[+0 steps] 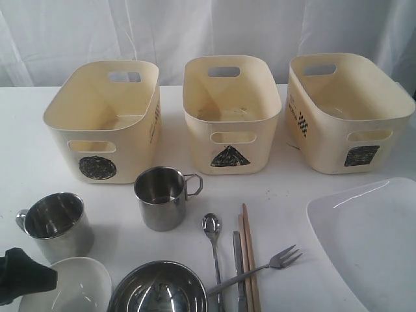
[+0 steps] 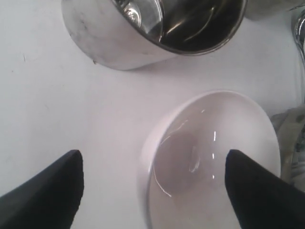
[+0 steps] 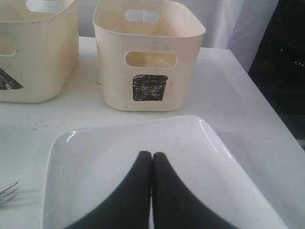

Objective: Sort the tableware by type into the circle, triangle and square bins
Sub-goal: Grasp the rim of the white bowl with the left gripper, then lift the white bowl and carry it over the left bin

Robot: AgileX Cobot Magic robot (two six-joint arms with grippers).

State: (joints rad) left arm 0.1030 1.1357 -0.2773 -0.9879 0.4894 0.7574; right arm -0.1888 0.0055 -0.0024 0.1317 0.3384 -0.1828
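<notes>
**Sorting begins: left gripper point(image 2: 153, 155) lines up white bowl point(image 2: 209, 157)**

Spread wide, it straddles the rim, apparently to pinch it; a steel mug point(image 2: 157, 28) stands just beyond. The right gripper point(image 3: 152, 157), pressed together, hovers over the white plate point(image 3: 95, 157), square bin point(image 3: 148, 57) ahead.

A black circle point(image 1: 97, 167) marks the left bin point(image 1: 62, 162), a triangle point(image 1: 229, 156) the middle bin point(image 1: 260, 153), a square point(image 1: 361, 155) and a checkered patch point(image 1: 302, 121) the right bin point(image 1: 349, 115).
</notes>
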